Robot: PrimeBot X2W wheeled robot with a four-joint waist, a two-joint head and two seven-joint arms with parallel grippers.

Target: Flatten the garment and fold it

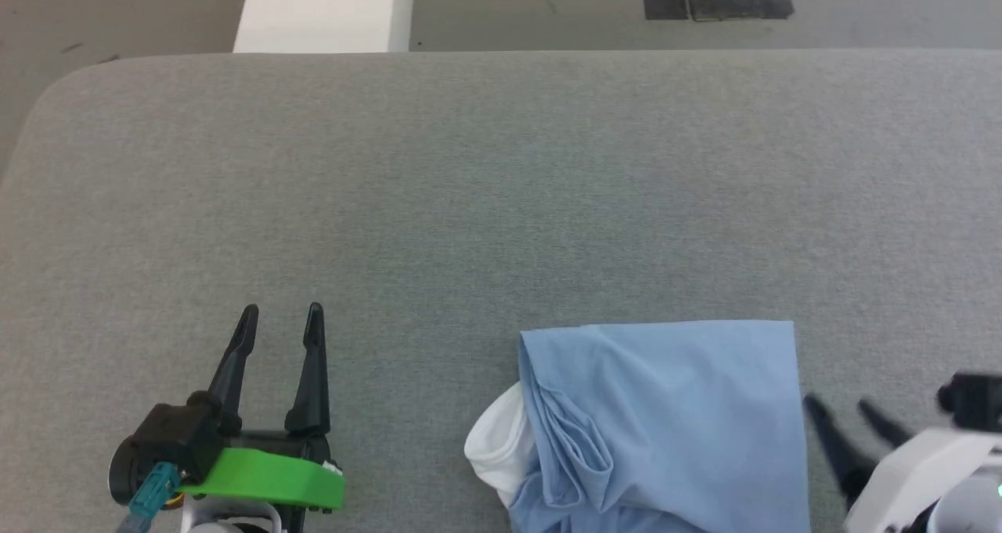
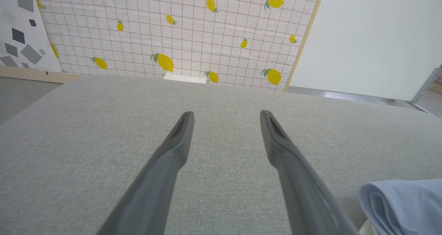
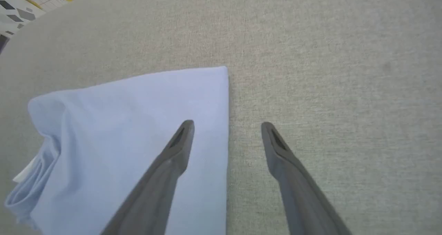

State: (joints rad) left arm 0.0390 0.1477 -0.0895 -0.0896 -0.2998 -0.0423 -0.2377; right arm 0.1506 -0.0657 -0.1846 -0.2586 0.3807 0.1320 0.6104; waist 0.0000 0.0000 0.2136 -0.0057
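Light blue knit T-shirt (image 1: 673, 415), folded to a compact rectangle with white lining bulging at its left side, on the grey fabric-covered table (image 1: 501, 189). My right gripper (image 3: 227, 124), fingers spread, straddles the shirt's right edge, probably to square it. My left gripper (image 1: 282, 314), likewise spread, hovers well left of the shirt, out of the way.

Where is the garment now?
In the head view the garment lies on the grey surface, low and right of centre, just beside the right gripper.
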